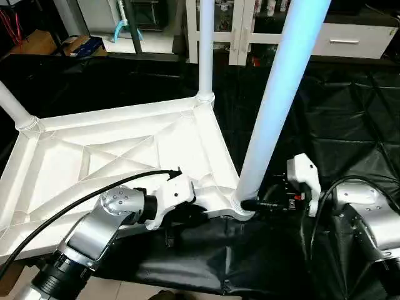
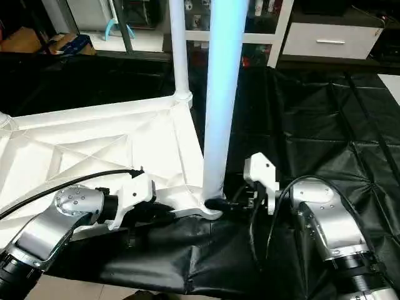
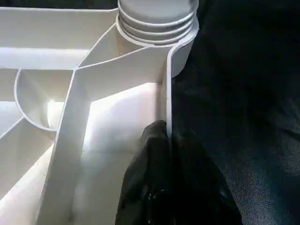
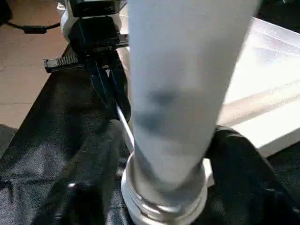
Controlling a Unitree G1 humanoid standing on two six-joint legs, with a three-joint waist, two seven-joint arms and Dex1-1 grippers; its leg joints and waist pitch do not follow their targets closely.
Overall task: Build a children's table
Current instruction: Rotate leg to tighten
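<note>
two grippers work the tabletop (image 1: 125,150): left gripper (image 3: 164,140) pinches its rim, right gripper (image 1: 250,204) clasps the leg (image 1: 275,106) base.

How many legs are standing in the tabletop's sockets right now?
3: one white tube leg at the far-left corner, one at the far-right, one at the near-right. The near-left corner is out of frame.

White tabletop (image 1: 94,150) lies inverted on black sheet, X-ribbed underside up. Three tapered white legs (image 1: 275,106) stand upright in corner sockets (image 1: 240,209); nearest leans slightly.
</note>
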